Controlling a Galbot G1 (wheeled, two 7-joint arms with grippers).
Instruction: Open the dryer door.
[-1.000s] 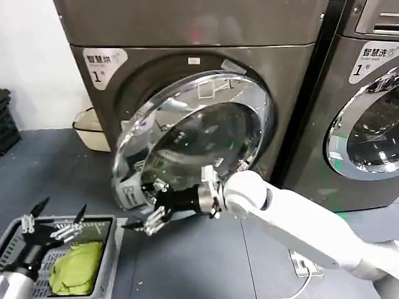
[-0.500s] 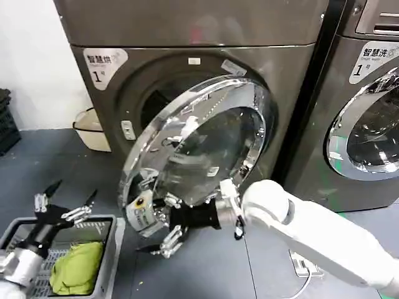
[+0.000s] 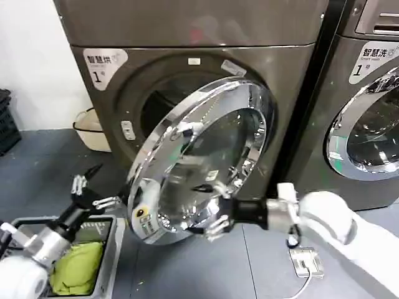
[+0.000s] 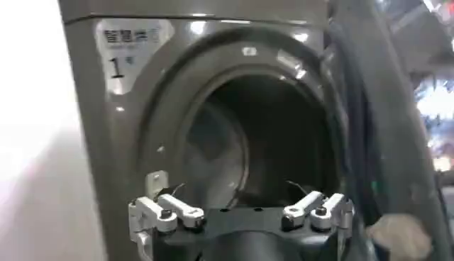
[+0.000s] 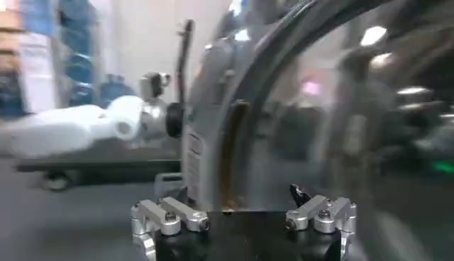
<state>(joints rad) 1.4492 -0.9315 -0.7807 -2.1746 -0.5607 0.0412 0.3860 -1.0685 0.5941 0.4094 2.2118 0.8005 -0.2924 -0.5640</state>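
The dryer [image 3: 187,37] marked "1" stands with its round chrome-rimmed door [image 3: 199,156] swung partway out, so the dark drum opening [image 3: 156,109] shows behind it. My right gripper [image 3: 209,210] is open at the door's lower front, its fingers spread against the glass face and holding nothing. In the right wrist view the door's edge [image 5: 213,128] rises just beyond the open right gripper [image 5: 237,202]. My left gripper [image 3: 93,187] hangs open to the left of the door, above the basket. The left wrist view looks into the drum opening [image 4: 269,142] past the open left gripper [image 4: 237,191].
A grey basket [image 3: 113,233] holding a green cloth [image 3: 78,268] sits on the floor at the lower left. A second machine [image 3: 368,124] stands to the right. A beige basin [image 3: 90,132] lies beside the dryer, and a white device [image 3: 305,261] lies on the floor.
The door has swung further out and to the right. My right gripper moved right with it across the door's front. My left gripper rose from the basket toward the door.
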